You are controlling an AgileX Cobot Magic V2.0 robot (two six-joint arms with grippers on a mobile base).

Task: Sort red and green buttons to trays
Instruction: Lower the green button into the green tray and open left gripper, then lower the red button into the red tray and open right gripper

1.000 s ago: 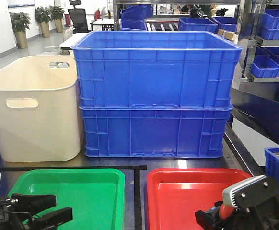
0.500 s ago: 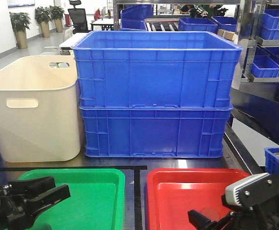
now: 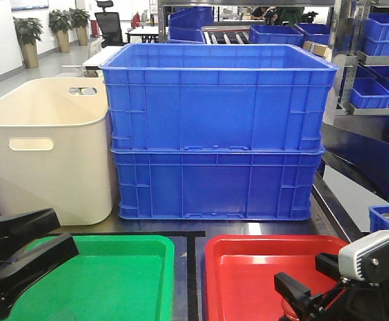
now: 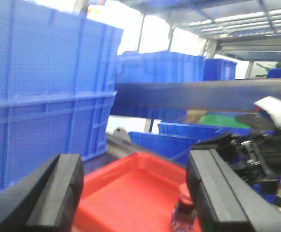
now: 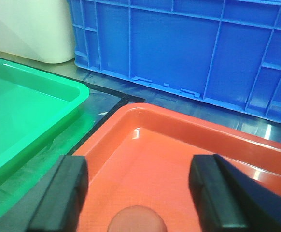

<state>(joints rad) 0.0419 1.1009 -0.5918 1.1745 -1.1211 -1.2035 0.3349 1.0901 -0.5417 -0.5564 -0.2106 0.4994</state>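
The dark red button (image 5: 136, 220) stands upright on the floor of the red tray (image 5: 179, 130), low between my right gripper's (image 5: 138, 193) open fingers and free of both pads. From the front the red button (image 3: 289, 309) sits in the red tray (image 3: 248, 251) just below the right gripper (image 3: 300, 271). My left gripper (image 3: 62, 233) hangs open and empty over the left end of the green tray (image 3: 114, 244). The left wrist view looks across at the red tray (image 4: 131, 179) and the red button (image 4: 184, 208) through the open left gripper (image 4: 138, 193). The green button's top shows in the green tray, at the bottom edge of the front view.
Two stacked blue crates (image 3: 218, 134) stand right behind the trays, with a cream tub (image 3: 47, 147) to their left. A strip of dark table (image 5: 106, 104) separates the trays. More blue crates (image 3: 385, 33) fill shelving at the right.
The right gripper, shut on the red button a second ago, lowered into the red tray and opened, leaving the button standing there. The left gripper rose and swung up over the green tray.
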